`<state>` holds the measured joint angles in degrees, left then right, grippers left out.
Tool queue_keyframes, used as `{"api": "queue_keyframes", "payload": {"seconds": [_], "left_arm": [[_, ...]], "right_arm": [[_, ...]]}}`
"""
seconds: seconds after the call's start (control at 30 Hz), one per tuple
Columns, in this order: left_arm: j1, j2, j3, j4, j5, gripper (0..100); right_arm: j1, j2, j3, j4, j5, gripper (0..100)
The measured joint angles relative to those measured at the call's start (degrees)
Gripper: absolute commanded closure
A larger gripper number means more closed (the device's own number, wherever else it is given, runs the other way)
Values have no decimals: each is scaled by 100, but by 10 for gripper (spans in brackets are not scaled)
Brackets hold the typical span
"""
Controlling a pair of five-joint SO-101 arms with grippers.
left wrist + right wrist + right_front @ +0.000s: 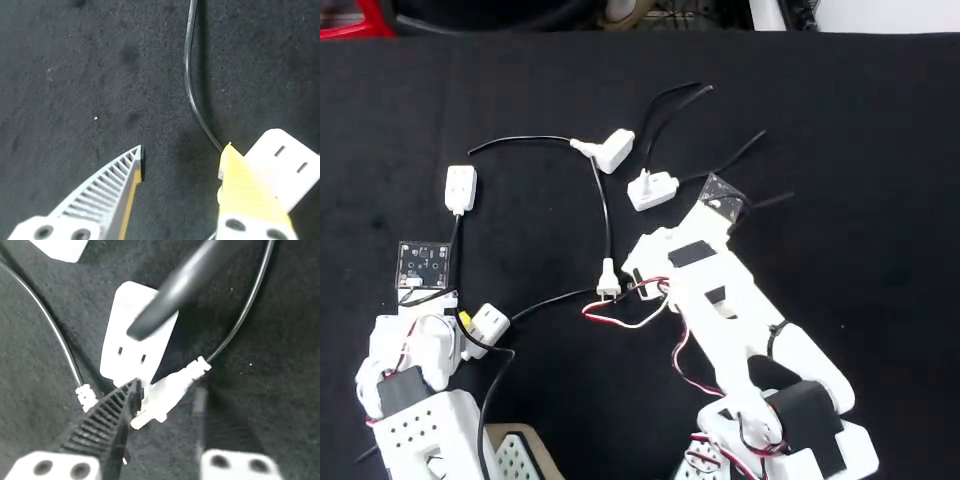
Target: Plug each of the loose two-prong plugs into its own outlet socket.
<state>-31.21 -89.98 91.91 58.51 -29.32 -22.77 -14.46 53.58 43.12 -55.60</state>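
Left hand [183, 150] is spread wide at near left, just beside an outlet socket [287, 165] on the desk [840, 120], and a white plug [175, 385] sits at right hand [167, 392] next to a second socket [120, 335] (grip can't be told).

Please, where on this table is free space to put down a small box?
The table is bare right of the right arm, and in the far left corner beyond the socket ahead of the left arm. It is crowded in the middle, around the plug and cables.
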Motion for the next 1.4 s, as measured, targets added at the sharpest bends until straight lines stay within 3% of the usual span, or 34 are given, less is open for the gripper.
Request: {"api": "queue_keyframes", "payload": {"seconds": [0.27, 0.67, 1.07, 1.2, 1.4], "left_arm": [[97, -26, 53, 0, -237, 751], [97, -26, 53, 0, -237, 751], [97, -26, 53, 0, -237, 751], [97, -26, 53, 0, -237, 751], [97, -26, 53, 0, -237, 751]], "right_arm": [[9, 0, 0, 167, 360, 988], [-18, 9, -1169, 2040, 1204, 987], [-387, 26, -1222, 2145, 1415, 986], [-387, 26, -1222, 2013, 1169, 984], [-387, 26, -853, 1398, 1090, 800]]}}
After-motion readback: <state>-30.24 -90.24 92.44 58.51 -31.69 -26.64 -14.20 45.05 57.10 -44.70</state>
